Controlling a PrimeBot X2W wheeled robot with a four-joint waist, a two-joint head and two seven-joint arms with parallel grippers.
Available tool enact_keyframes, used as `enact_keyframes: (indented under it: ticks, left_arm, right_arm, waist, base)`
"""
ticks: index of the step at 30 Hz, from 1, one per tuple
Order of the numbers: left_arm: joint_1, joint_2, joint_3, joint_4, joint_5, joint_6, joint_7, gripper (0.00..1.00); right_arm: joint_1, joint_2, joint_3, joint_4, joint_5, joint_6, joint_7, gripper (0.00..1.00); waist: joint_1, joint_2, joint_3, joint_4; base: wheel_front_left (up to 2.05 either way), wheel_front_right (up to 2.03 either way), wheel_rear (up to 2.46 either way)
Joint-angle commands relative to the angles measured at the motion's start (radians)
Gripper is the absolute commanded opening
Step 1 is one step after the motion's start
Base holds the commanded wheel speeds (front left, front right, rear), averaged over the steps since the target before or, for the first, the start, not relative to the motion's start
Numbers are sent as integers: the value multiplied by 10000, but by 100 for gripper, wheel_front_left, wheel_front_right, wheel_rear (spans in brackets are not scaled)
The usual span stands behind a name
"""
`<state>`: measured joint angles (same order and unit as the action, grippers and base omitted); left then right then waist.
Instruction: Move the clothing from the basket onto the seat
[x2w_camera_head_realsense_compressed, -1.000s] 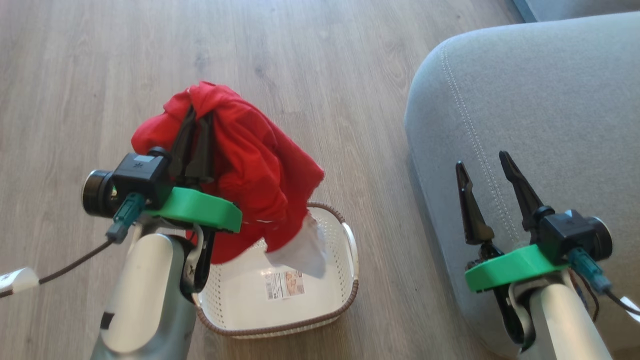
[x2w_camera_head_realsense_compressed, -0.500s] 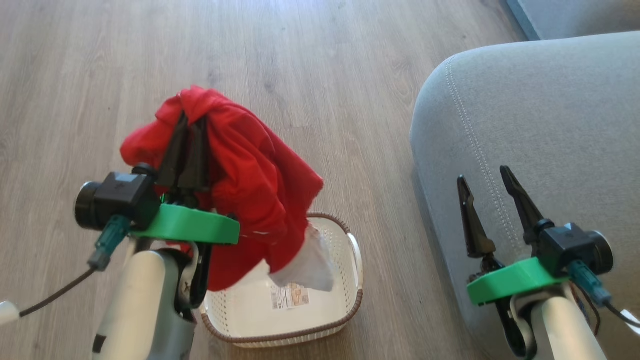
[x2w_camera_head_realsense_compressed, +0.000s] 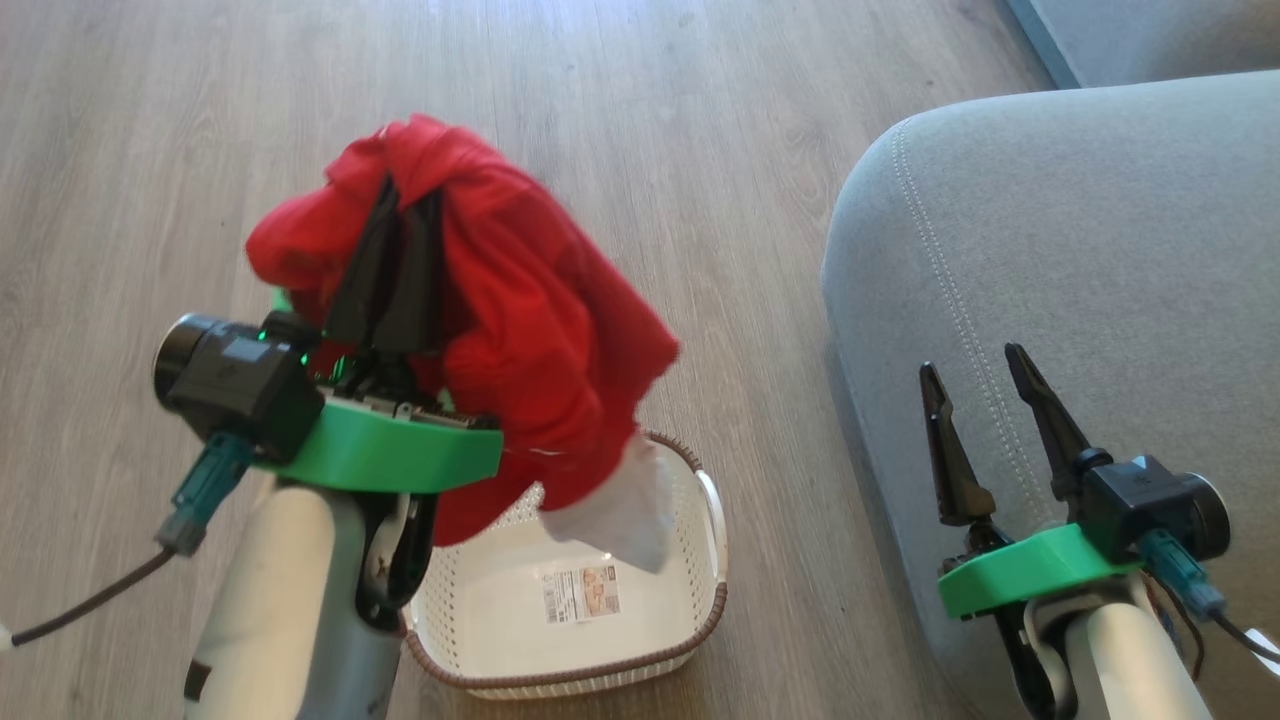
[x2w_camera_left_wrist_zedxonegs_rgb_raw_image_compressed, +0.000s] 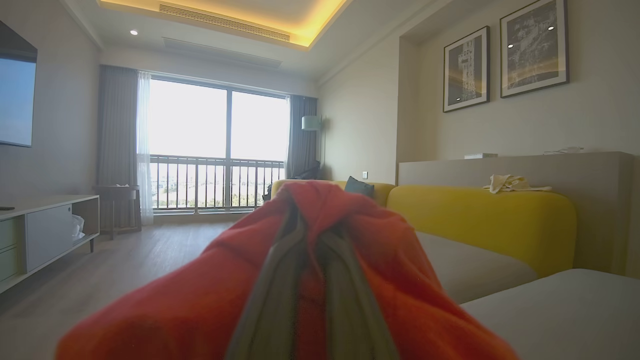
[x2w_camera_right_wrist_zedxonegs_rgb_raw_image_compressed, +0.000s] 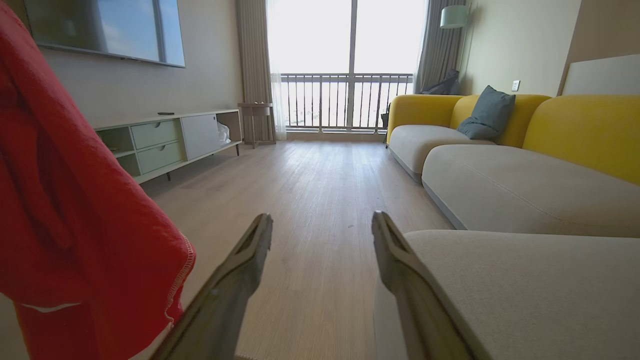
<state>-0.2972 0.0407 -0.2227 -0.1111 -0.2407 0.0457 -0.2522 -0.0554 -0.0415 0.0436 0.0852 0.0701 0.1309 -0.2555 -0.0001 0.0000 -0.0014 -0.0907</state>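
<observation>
Head view: L end effector (x2w_camera_head_realsense_compressed: 410, 195) raised, clamping clothing (x2w_camera_head_realsense_compressed: 540, 320) over basket (x2w_camera_head_realsense_compressed: 690, 600); R end effector (x2w_camera_head_realsense_compressed: 971, 360) agape.

A home living room: the grey seat (x2w_camera_right_wrist_zedxonegs_rgb_raw_image_compressed: 525, 290) belongs to a long yellow-backed sofa (x2w_camera_right_wrist_zedxonegs_rgb_raw_image_compressed: 585, 130) across from a wall television (x2w_camera_right_wrist_zedxonegs_rgb_raw_image_compressed: 105, 30) and low cabinet (x2w_camera_right_wrist_zedxonegs_rgb_raw_image_compressed: 165, 140). Curtained balcony doors (x2w_camera_right_wrist_zedxonegs_rgb_raw_image_compressed: 350, 65), framed pictures (x2w_camera_left_wrist_zedxonegs_rgb_raw_image_compressed: 534, 47), a floor lamp (x2w_camera_right_wrist_zedxonegs_rgb_raw_image_compressed: 452, 17) and a wood floor (x2w_camera_right_wrist_zedxonegs_rgb_raw_image_compressed: 320, 200) complete it.

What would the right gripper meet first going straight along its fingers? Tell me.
Nothing close: open wood floor lies ahead of the right gripper, as far as the wrist view shows. One finger passes close by the seat and might brush it; depth is unclear.
</observation>
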Motion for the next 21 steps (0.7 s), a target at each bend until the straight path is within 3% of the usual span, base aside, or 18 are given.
enact_keyframes:
  ticks: [1,21]
  left_arm:
    - [-742,95,221,-444,-16,-38,-95,0]
    - [-937,95,-414,-1183,-50,80,-95,0]
  right_arm:
    - [-241,-87,280,-325,-74,-2,-63,100]
    - [-191,-87,391,-337,-152,-2,-63,100]
  waist:
    - [1,0,-13,0]
    - [1,0,-117,-178]
  base:
    - [0,0,0]
    - [0,0,0]
